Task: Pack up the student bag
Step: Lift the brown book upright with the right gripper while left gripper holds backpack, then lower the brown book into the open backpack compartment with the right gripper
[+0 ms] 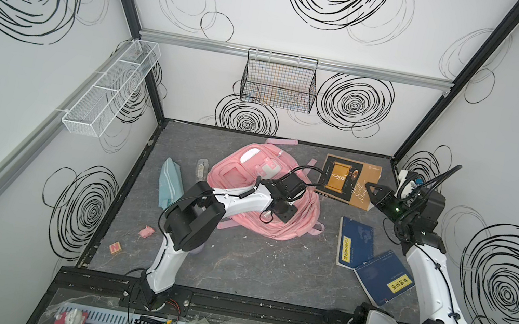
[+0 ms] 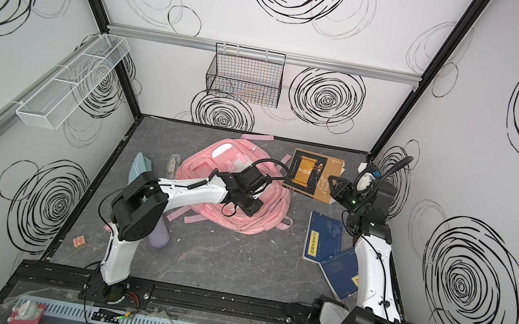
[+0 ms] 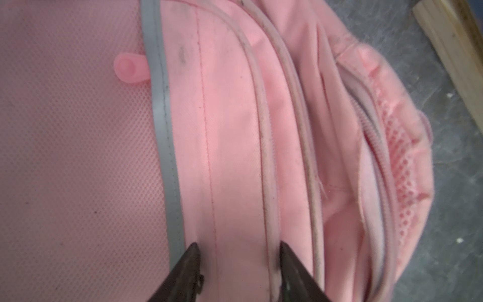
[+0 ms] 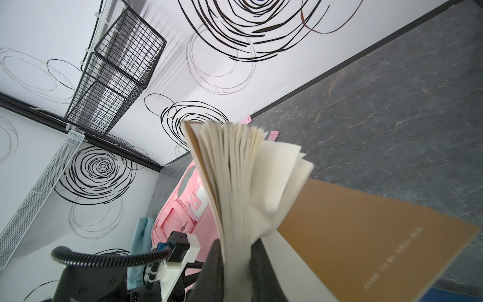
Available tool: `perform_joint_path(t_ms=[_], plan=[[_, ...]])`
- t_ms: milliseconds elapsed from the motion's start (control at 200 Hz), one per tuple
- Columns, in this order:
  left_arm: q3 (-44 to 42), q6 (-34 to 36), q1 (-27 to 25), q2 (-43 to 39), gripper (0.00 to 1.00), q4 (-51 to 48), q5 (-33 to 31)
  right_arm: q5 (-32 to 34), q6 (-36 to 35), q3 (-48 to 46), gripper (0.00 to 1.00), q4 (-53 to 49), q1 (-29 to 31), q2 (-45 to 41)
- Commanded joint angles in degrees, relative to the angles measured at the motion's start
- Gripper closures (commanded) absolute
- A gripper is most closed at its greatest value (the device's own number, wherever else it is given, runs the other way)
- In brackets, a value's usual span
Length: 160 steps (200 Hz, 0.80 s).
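At 3 o'clock, right pincer (image 4: 236,245): clamped on brown book (image 1: 348,182)
Left pincer (image 3: 238,244): jaws apart, on student bag (image 1: 234,176)
Block (image 1: 115,247), 8 o'clock: "N"

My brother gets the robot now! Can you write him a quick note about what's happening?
The left gripper has its fingers apart, tips pressed on the student bag either side of a fabric band by a zip.
The right gripper is shut on the brown book, held up beside the bag with pages fanning.
The blue notebooks and teal pouch lie on the table.
Done: book is in hand. Nothing shows inside the bag.
Left: probably open the bag, slide the book in, then the rest.
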Motion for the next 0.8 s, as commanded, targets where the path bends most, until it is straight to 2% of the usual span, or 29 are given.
perform_joint_path(t_ms=[0,50,130,345,545,795], plan=[[1.6,-0.2,0.6,1.0,0.70,-0.7,-1.5,-2.4,-0.7,1.8,1.00,2.0,-0.7,-2.8],[1.7,-0.9,1.1,0.5,0.85,-0.4,-1.2,-2.5,-0.7,1.9,1.00,1.6,-0.8,-3.3],[1.4,-1.7,1.8,-1.3,1.00,0.4,-0.7,-2.4,-0.6,1.7,1.00,1.4,-0.8,-4.4],[-0.3,-4.7,3.3,-9.5,1.00,4.6,1.0,-2.0,0.6,0.0,1.00,1.7,-0.7,-7.1],[-4.2,-10.3,6.0,-17.3,1.00,12.8,8.5,-2.4,1.9,-1.9,1.00,2.7,-0.4,-8.9],[-7.1,-16.7,8.6,-21.5,1.00,20.2,14.8,-0.7,4.0,-6.1,1.00,4.9,1.5,-11.8]])
